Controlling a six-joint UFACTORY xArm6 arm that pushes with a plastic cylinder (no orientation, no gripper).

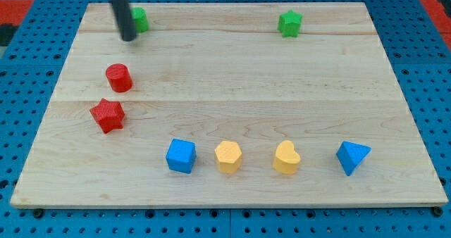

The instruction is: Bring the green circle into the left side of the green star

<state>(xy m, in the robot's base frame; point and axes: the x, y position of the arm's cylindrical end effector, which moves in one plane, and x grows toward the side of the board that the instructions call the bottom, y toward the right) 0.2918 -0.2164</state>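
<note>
The green circle (140, 19) sits near the board's top left, partly hidden behind my rod. The green star (289, 23) sits near the top edge, right of centre, far to the right of the circle. My tip (128, 37) rests on the board just left of and slightly below the green circle, close to or touching it.
A red cylinder (119, 77) and a red star (107, 115) lie at the left. Along the bottom stand a blue cube (180, 155), a yellow hexagon (228, 157), a yellow heart (286, 158) and a blue triangle (351, 157). The wooden board (232, 76) lies on a blue pegboard.
</note>
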